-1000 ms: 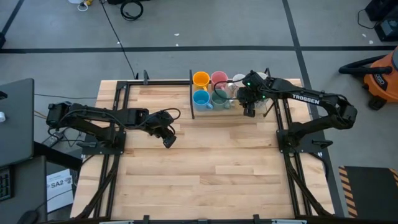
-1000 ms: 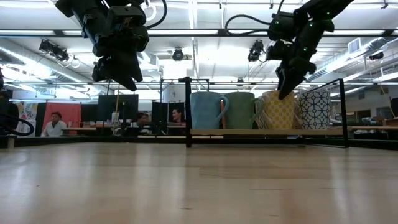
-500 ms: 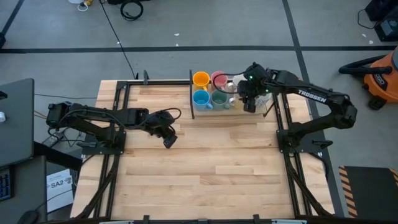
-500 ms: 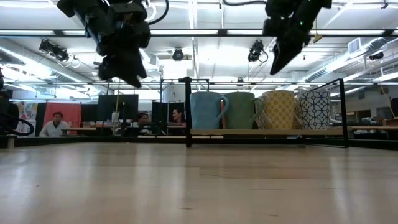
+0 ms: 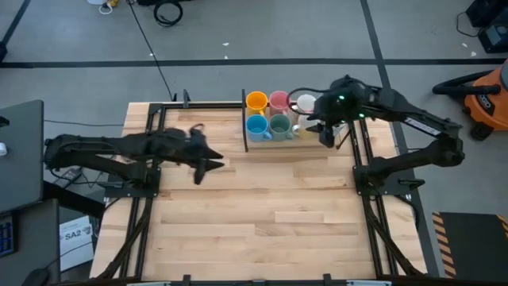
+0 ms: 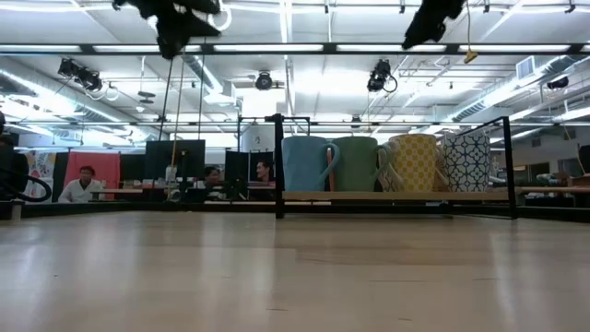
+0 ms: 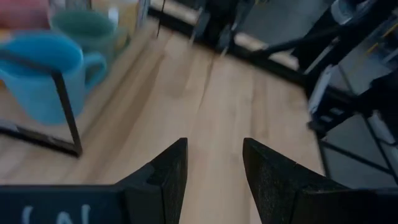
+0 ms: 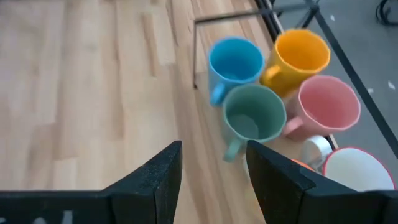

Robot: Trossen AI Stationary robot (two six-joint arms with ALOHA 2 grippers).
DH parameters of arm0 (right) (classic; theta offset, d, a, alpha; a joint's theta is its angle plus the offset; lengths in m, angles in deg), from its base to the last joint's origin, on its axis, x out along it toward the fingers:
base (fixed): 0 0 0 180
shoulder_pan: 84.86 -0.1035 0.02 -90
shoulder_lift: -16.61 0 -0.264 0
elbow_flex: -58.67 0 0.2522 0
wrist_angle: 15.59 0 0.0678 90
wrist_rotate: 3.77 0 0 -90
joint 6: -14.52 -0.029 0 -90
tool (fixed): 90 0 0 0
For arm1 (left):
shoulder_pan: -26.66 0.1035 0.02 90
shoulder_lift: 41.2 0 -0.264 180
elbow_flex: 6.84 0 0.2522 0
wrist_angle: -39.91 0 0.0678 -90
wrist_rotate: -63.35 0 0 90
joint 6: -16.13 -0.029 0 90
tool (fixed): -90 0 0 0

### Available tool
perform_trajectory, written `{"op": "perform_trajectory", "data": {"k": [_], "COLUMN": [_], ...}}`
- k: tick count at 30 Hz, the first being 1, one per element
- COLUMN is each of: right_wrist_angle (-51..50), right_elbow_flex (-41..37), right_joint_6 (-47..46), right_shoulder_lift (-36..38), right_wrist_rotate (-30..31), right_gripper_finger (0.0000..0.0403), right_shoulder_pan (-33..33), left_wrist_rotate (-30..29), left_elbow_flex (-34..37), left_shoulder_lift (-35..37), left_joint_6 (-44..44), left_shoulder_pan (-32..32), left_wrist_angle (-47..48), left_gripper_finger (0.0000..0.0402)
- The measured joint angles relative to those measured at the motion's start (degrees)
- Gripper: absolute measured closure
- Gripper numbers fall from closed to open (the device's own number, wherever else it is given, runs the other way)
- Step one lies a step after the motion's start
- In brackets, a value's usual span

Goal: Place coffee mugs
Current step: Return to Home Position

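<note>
Pale planked wooden worktop (image 5: 270, 214) in a bright, strip-lit open office; glossy round coffee mugs (image 5: 255, 125) cluster on the black-framed shelf (image 6: 396, 195) at its far edge. Left pincer (image 7: 214, 147) and right pincer (image 8: 213, 149) hang released, empty

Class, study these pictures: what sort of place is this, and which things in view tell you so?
Probably a robotics lab in an open-plan workspace: two dark robot arms at a pale wooden table, people seated at desks beyond it, and an orange shop vacuum on the grey floor.
</note>
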Motion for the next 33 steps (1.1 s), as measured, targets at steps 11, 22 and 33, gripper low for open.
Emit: {"op": "perform_trajectory", "data": {"k": [11,22,33], "right_wrist_angle": [-1.1,3.8,16.5], "right_elbow_flex": [-1.6,-17.0,-36.2], "right_joint_6": [-9.0,-16.3,-18.2], "right_shoulder_lift": [13.8,30.4,45.2], "right_wrist_rotate": [0.5,5.2,1.9], "right_gripper_finger": [0.0218,0.0218,0.0218], "right_shoulder_pan": [-6.3,-9.3,-9.3], "left_wrist_rotate": [-16.5,-25.5,-31.1], "left_elbow_flex": [0.0,0.0,0.0], "left_shoulder_lift": [21.2,25.7,25.7], "left_joint_6": [-5.9,-9.6,-9.4], "left_shoulder_pan": [-9.2,-21.4,-26.1], "left_wrist_angle": [17.0,21.5,21.7], "left_gripper_finger": [0.0241,0.0241,0.0241]}}
